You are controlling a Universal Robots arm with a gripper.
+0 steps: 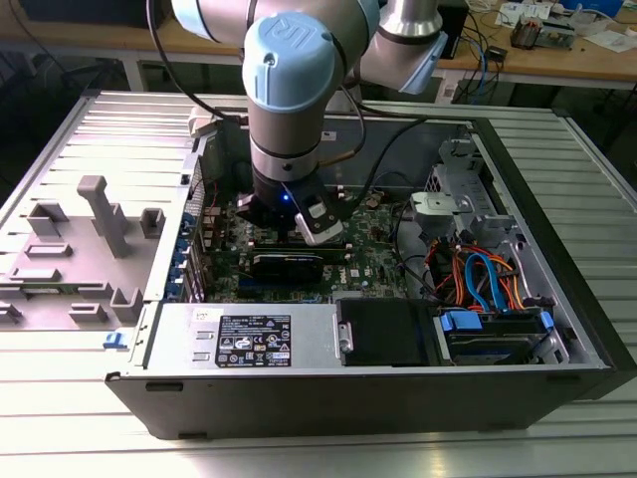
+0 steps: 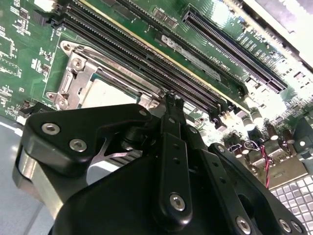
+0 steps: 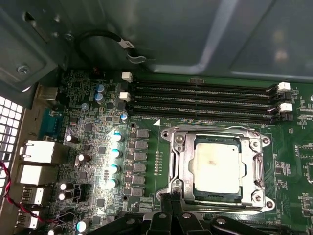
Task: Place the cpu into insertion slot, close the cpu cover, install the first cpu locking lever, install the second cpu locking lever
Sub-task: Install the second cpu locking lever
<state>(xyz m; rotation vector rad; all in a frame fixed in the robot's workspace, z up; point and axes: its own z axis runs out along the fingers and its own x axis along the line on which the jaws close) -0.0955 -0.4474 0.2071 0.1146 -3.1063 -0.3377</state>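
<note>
cpu inside insertion slot, cover down

Ribbed metal table in front; cluttered wooden workbench behind.

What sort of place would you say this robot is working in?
Probably an electronics lab or workshop: an opened computer case lies on a metal table, with cluttered workbenches behind.

Setting: we log an electronics lab or workshop. Evidence we see: opened computer case on a ribbed metal table; wooden workbenches behind, carrying cables and circuit boards.
</note>
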